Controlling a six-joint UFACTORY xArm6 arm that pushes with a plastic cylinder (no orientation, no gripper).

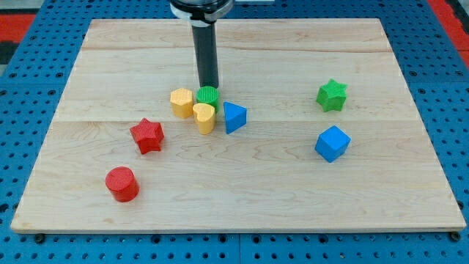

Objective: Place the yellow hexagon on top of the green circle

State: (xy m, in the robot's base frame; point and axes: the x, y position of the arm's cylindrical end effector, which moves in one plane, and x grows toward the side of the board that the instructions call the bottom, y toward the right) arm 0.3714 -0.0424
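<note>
The yellow hexagon point(182, 102) sits near the board's middle, just left of the green circle point(208, 96). My tip point(209, 87) stands just behind the green circle, at its top edge in the view, and its very end is partly hidden by that block. A yellow heart point(204, 117) lies right below the green circle, touching it. A blue triangle point(234, 116) lies just right of the heart.
A red star point(147, 135) and a red circle point(122, 183) lie at the lower left. A green star point(332, 95) and a blue cube point(332, 143) lie at the right. The wooden board point(242, 198) rests on a blue pegboard.
</note>
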